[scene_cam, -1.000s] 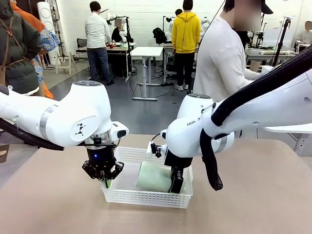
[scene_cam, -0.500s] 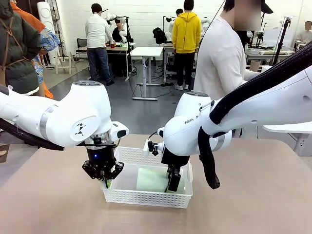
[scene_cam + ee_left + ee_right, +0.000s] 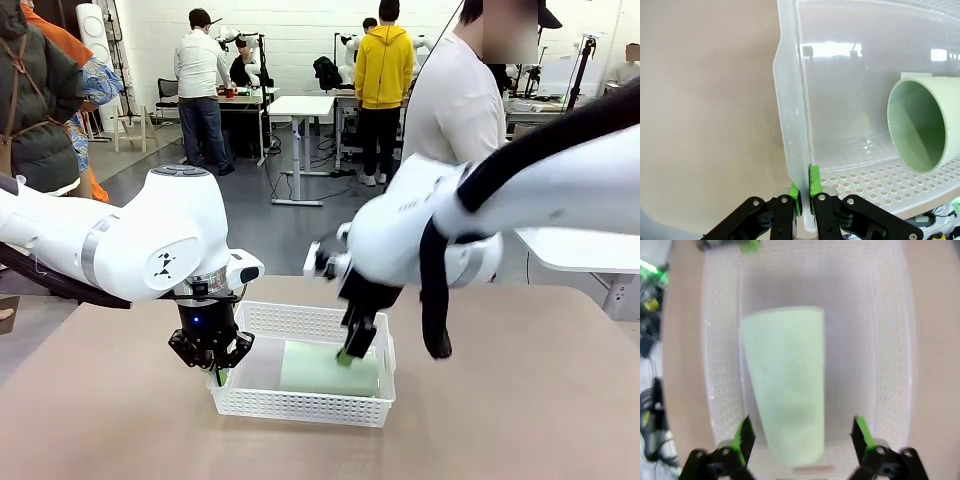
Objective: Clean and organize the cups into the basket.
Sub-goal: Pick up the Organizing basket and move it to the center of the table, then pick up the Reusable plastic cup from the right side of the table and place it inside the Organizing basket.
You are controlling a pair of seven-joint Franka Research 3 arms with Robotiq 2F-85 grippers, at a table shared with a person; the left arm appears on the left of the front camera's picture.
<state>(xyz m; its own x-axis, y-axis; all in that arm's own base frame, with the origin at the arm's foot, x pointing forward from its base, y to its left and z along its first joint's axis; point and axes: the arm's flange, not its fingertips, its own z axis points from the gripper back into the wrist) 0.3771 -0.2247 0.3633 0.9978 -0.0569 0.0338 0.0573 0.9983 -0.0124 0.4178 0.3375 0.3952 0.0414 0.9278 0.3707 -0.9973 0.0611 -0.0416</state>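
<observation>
Mint cup (image 3: pixel 325 368) lies sideways in basket (image 3: pixel 300 405) just under spread right pincer (image 3: pixel 801 430); left pincer (image 3: pixel 805 192) pinches the basket wall.

The right arm (image 3: pixel 420 235) has lifted. Its jaws, a second ago down inside the basket (image 3: pixel 300 408) at the right end of the green cup (image 3: pixel 318 370), are now raised above that end. They have also spread and stand wide apart with nothing gripped between them. The cup, earlier tipped up against the jaws, now lies flat on its side on the basket's bottom. The arm's wrist and forearm sit higher and cover more of the person (image 3: pixel 455 110) behind.
</observation>
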